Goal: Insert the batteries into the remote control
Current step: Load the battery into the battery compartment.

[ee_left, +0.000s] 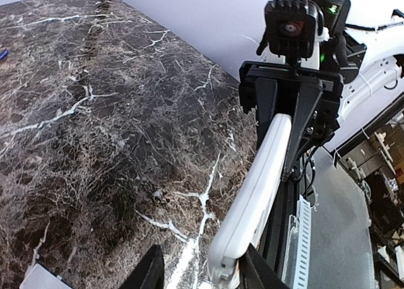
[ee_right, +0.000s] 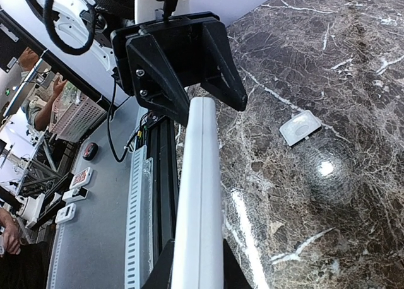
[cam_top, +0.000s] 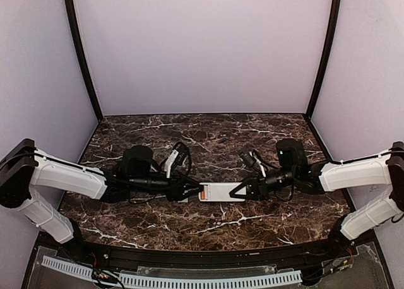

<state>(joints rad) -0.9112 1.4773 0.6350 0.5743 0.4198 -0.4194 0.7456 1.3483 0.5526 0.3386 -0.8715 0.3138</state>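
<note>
The white remote control (cam_top: 222,192) hangs above the table between my two grippers, plain side up. My right gripper (cam_top: 243,190) is shut on its right end; in the right wrist view its fingers clamp the remote (ee_right: 197,213) at the bottom, at the gripper (ee_right: 194,273). My left gripper (cam_top: 192,192) is at the left end with jaws apart; in the left wrist view (ee_left: 201,271) the remote (ee_left: 255,194) lies against one finger (ee_left: 260,277). A small orange bit (ee_left: 236,268) shows at that end. A blue sliver (ee_left: 2,53) lies toward the back of the table, near the middle.
A small white square cover plate (ee_right: 302,127) lies on the marble table (cam_top: 208,229), just under my left gripper. A black rail (cam_top: 202,254) and a white slotted cable duct (ee_right: 137,226) run along the near edge. Pale walls enclose the table.
</note>
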